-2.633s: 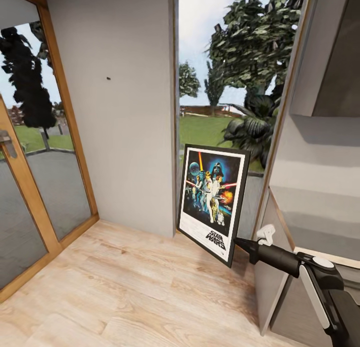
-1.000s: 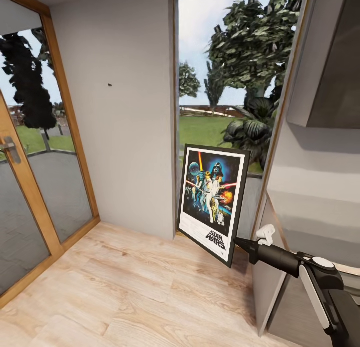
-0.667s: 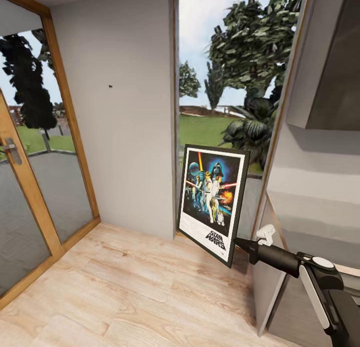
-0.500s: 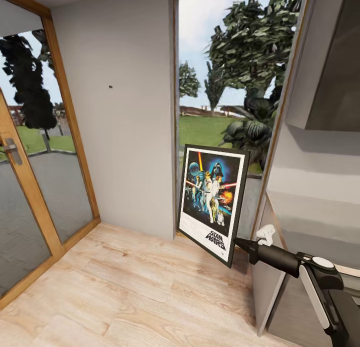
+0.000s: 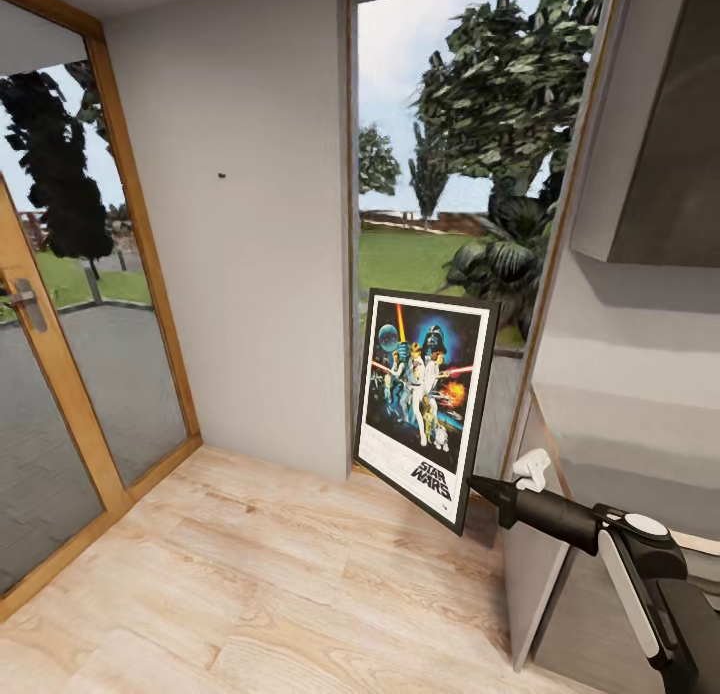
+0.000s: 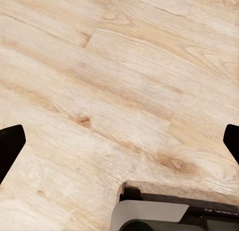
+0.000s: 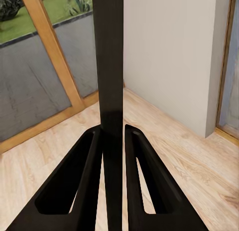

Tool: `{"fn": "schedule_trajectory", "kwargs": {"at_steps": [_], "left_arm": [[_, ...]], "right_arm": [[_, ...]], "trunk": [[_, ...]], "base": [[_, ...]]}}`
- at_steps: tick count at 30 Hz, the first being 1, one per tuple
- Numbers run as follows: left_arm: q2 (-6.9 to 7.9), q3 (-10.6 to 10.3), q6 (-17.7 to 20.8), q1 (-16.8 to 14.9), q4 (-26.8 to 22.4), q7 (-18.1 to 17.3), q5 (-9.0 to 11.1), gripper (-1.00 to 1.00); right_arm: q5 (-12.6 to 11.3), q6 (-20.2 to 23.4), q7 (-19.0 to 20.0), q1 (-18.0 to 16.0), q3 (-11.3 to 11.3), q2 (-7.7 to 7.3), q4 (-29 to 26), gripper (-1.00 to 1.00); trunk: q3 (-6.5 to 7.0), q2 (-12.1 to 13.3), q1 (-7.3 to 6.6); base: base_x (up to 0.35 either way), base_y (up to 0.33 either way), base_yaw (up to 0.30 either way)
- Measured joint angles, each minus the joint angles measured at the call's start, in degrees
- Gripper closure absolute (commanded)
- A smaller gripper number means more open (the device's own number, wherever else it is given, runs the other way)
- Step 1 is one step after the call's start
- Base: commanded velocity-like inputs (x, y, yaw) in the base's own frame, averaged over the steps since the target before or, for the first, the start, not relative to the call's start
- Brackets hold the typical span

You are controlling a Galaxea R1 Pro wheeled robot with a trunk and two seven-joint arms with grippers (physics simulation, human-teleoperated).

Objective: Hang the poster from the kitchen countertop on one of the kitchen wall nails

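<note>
One nail [image 5: 221, 175], a dark dot high on the grey wall [image 5: 250, 274], up and left of the poster [image 5: 425, 399], held upright off the floor, right edge pinched by right pincer [image 5: 472, 486]; left pincer [image 6: 119, 141] spread.

The right arm [image 5: 640, 574] is showing a black tapering forearm, a white clip-like fitting on top near its tip, a round white cap at the joint and a white stripe along the dark link behind. The right gripper [image 7: 113, 141] is presenting two flat black fingers [image 7: 82, 181] with long triangular cut-outs. The left gripper's black fingertips [image 6: 10, 146] are framing bare wooden floor.
</note>
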Motion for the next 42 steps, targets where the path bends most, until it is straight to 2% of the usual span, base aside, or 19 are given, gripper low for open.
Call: {"fn": "schedule_trajectory", "kwargs": {"at_steps": [5, 23, 30, 42], "left_arm": [[0.00, 0.0, 0.0, 0.0, 0.0, 0.0, 0.0, -1.00], [-0.06, 0.0, -0.1, 0.0, -0.1, 0.1, 0.0, -1.00], [-0.02, 0.2, -0.1, 0.0, -0.1, 0.1, 0.0, -1.00], [0.05, 0.3, -0.1, 0.0, 0.0, 0.1, 0.0, -1.00]], "right_arm": [[0.0, 0.0, 0.0, 0.0, 0.0, 0.00, 0.0, 1.00], [0.0, 0.0, 0.0, 0.0, 0.0, 0.00, 0.0, 1.00], [0.8, -0.1, 0.0, 0.0, 0.0, 0.00, 0.0, 1.00], [0.8, -0.1, 0.0, 0.0, 0.0, -0.01, 0.1, 1.00]], "trunk": [[0.89, 2.0, -1.10], [0.89, 2.0, -1.10], [0.89, 2.0, -1.10], [0.89, 2.0, -1.10]], "base": [[0.000, 0.000, 0.000], [0.000, 0.000, 0.000], [0.000, 0.012, 0.000], [0.000, 0.249, 0.000]]}}
